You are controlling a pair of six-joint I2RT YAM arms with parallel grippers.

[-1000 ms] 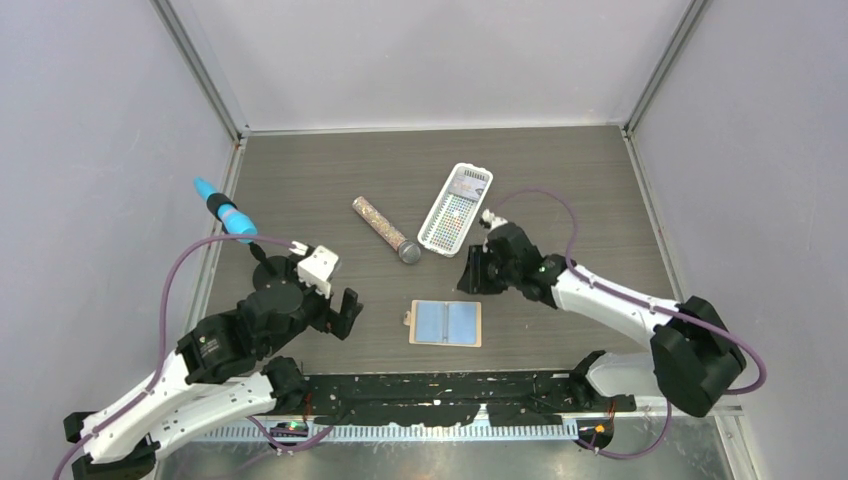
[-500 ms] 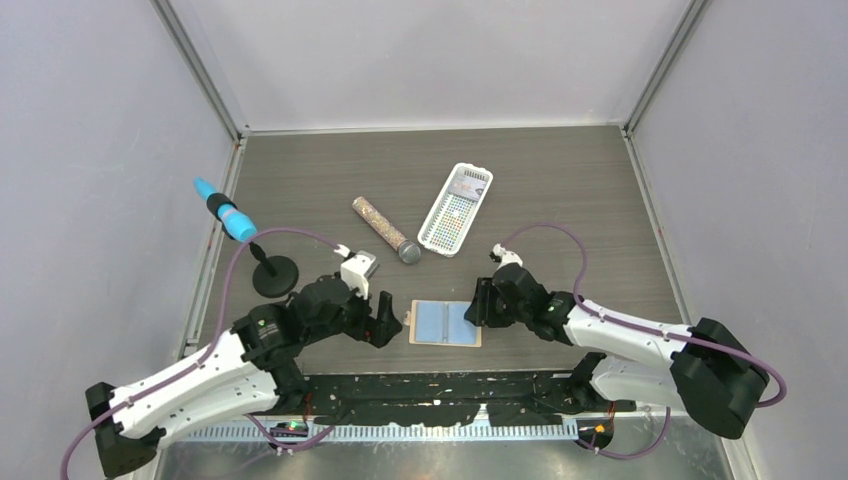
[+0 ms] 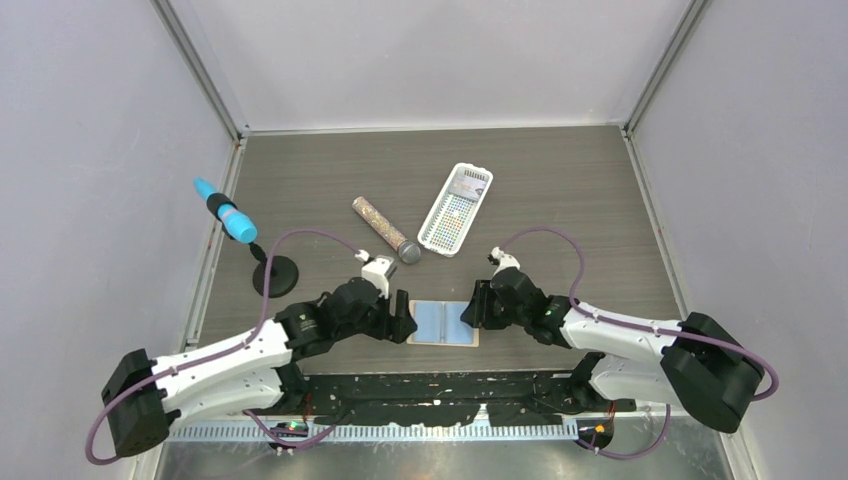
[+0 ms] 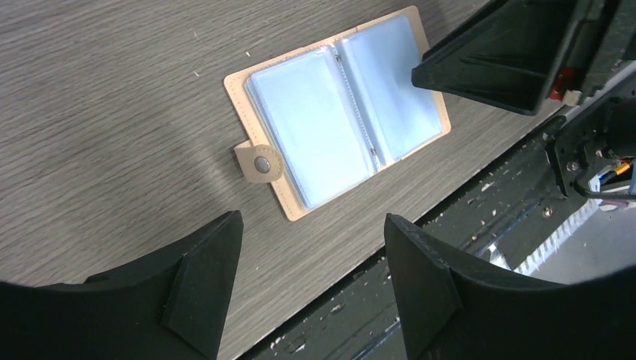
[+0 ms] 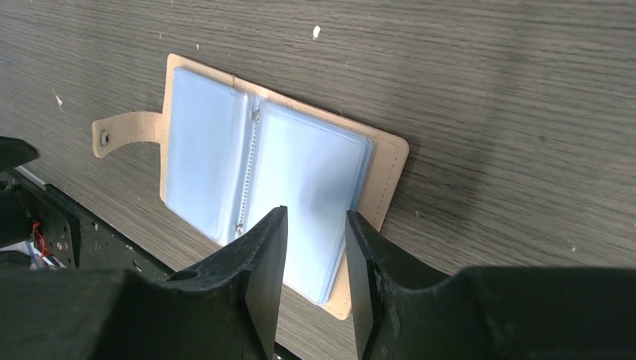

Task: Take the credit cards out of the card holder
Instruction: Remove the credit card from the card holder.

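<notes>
The card holder [image 3: 443, 323] lies open and flat near the table's front edge, tan with shiny bluish-grey pockets and a small tab on its left. It also shows in the left wrist view [image 4: 337, 112] and the right wrist view [image 5: 262, 165]. No loose credit cards show, and I cannot tell any cards apart from the pockets. My left gripper [image 3: 400, 326] is open and empty just left of the holder's tab; in its own view [image 4: 311, 292] it is over bare table. My right gripper [image 3: 470, 312] rests on the holder's right page, jaws narrowly apart and empty [image 5: 311, 277].
A glittery tube [image 3: 385, 229] and a white slotted basket [image 3: 456, 208] lie behind the holder. A blue-tipped tool [image 3: 228, 220] stands on a black round base [image 3: 275, 275] at the left. A black rail [image 3: 450, 385] runs along the front edge.
Both arms have closed in on the card holder: the left gripper came forward and right to its tab side, the right gripper came down from near the basket to its right page.
</notes>
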